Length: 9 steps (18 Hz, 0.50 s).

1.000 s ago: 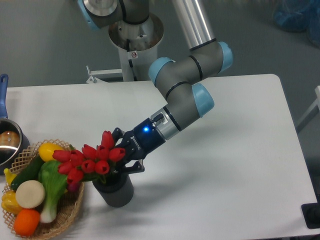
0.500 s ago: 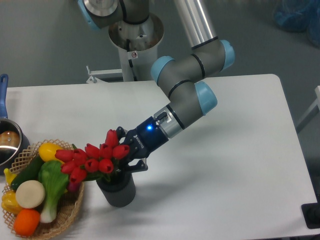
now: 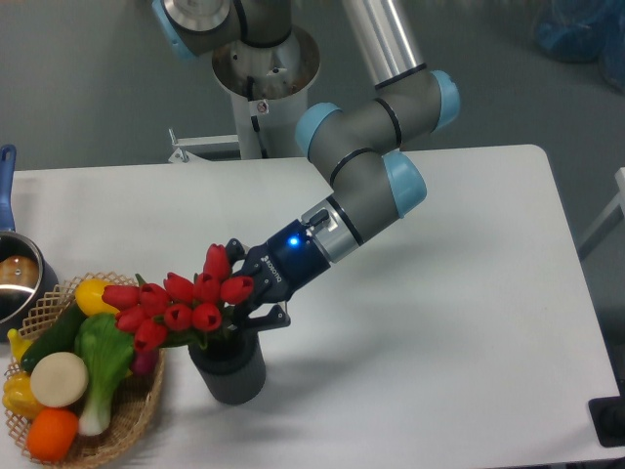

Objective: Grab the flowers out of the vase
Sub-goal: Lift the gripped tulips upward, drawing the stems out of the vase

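Nearest me sits the dark ribbed vase (image 3: 229, 372), upright on the white table (image 3: 459, 293), with the wicker basket of vegetables (image 3: 73, 376) just beside it on my screen's left. Out of its mouth leans the bunch of red tulips (image 3: 176, 305); the heads fan toward the basket and overhang its rim, so the long axis of the bunch is tilted well off vertical, blooms low and to the left, stems running down into the vase.

Right behind the blooms, just above the vase mouth, I have the gripper (image 3: 244, 306). Its dark fingers (image 3: 270, 319) sit either side of the stems and leaves, and I judge them closed on the bunch at the stem end, though the blooms hide the contact itself. The stems seem to be inside the vase mouth, so I'd call the lift not finished.

What matters for my next move: the stems lie below and slightly left of the jaws, so I'd pull up along the vase's axis rather than sideways, or the vase may tip.

Beyond, the arm's grey wrist (image 3: 356, 191) slopes back toward the base, and a steel pot (image 3: 15, 278) sits at the far left edge.
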Tool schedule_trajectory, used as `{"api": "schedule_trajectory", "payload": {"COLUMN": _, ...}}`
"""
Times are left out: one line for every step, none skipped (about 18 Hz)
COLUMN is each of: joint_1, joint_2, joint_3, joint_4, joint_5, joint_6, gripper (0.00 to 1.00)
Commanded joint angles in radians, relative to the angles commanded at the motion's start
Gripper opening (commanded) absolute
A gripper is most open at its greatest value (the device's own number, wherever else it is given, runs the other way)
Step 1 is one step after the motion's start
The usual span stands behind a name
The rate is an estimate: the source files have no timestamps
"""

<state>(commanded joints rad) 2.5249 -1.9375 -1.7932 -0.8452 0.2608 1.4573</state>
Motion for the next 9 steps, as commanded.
{"api": "schedule_trajectory", "payload": {"joint_1": 0.006, "joint_2": 0.009, "joint_3": 0.000, "joint_4": 0.000, "joint_5": -0.009, "joint_6": -0.002, "gripper": 0.33}}
{"api": "schedule_trajectory", "payload": {"joint_1": 0.008, "joint_2": 0.012, "joint_3": -0.002, "joint_4": 0.000, "joint_5": -0.024, "joint_6": -0.003, "gripper": 0.33}}
{"api": "schedule_trajectory", "payload": {"joint_1": 0.009, "joint_2": 0.018, "joint_3": -0.002, "joint_4": -0.002, "joint_5": -0.038, "joint_6": -0.003, "gripper": 0.34}}
{"api": "schedule_trajectory", "payload": {"joint_1": 0.011, "joint_2": 0.021, "joint_3": -0.003, "joint_4": -0.002, "joint_5": -0.043, "joint_6": -0.009, "gripper": 0.34}}
{"api": "schedule_trajectory", "payload": {"joint_1": 0.014, "joint_2": 0.023, "joint_3": -0.002, "joint_4": -0.002, "joint_5": -0.043, "joint_6": -0.017, "gripper": 0.34}}
{"api": "schedule_trajectory", "payload": {"joint_1": 0.015, "joint_2": 0.026, "joint_3": -0.002, "joint_4": 0.000, "joint_5": -0.044, "joint_6": -0.017, "gripper": 0.34}}
{"api": "schedule_trajectory", "payload": {"joint_1": 0.015, "joint_2": 0.031, "joint_3": 0.002, "joint_4": -0.002, "joint_5": -0.049, "joint_6": -0.018, "gripper": 0.34}}
{"api": "schedule_trajectory", "payload": {"joint_1": 0.021, "joint_2": 0.040, "joint_3": 0.002, "joint_4": -0.002, "joint_5": -0.064, "joint_6": -0.020, "gripper": 0.34}}
{"api": "schedule_trajectory", "payload": {"joint_1": 0.025, "joint_2": 0.046, "joint_3": 0.000, "joint_4": -0.002, "joint_5": -0.066, "joint_6": -0.029, "gripper": 0.33}}
